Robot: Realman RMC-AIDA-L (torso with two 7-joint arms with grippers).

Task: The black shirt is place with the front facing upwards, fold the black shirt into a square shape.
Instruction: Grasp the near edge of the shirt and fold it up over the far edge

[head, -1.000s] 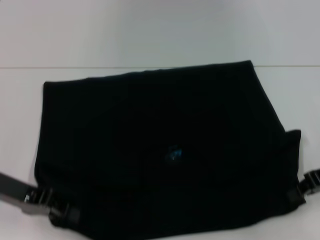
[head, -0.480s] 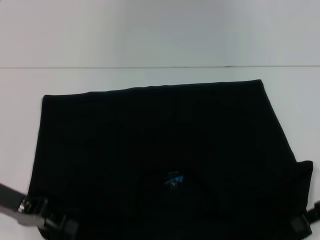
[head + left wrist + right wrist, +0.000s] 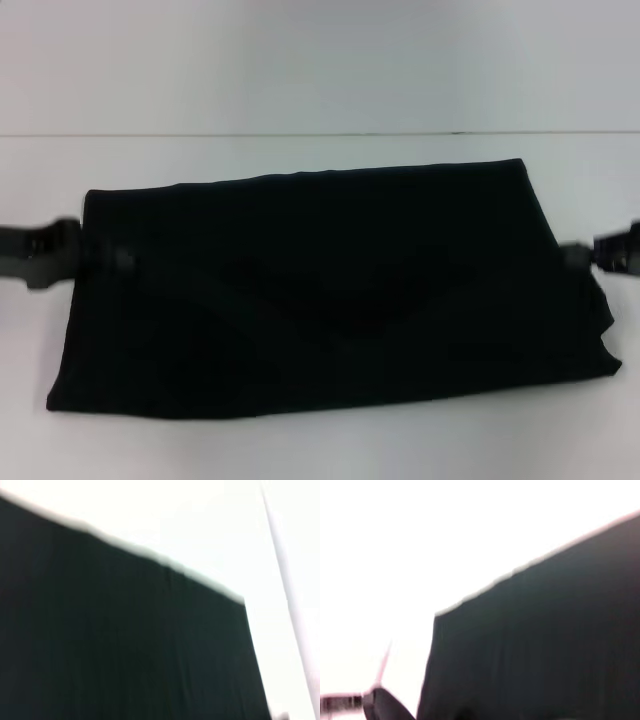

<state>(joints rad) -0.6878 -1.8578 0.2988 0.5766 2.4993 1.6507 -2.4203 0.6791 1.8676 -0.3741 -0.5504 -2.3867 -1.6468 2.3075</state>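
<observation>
1. At the black shirt's [image 3: 330, 290] left edge, the left gripper [image 3: 100, 262] meets the cloth about halfway between the far and near hems; its dark body reaches in from off the shirt's left side. Whether it is clenched on the fabric or released cannot be told, since black fingers merge with black cloth.
2. At the shirt's right edge, the right gripper [image 3: 580, 256] touches the cloth at a matching height, its body extending away from the shirt's right side. Its grip state cannot be told either.
3. Between the two grippers the shirt is partly up off the table as a wide folded band, longer from side to side than from far to near, with a faint curved seam near its middle.
4. Its far edge is straight; its near right corner is slightly rumpled.
5. Under and around the shirt is a white table [image 3: 320, 440], bare on every side of it.
6. Both wrist views show a straight-edged expanse of the black cloth [image 3: 125, 645] [image 3: 545, 640] against the white surface; the right one also shows part of a gripper at its lower left.
</observation>
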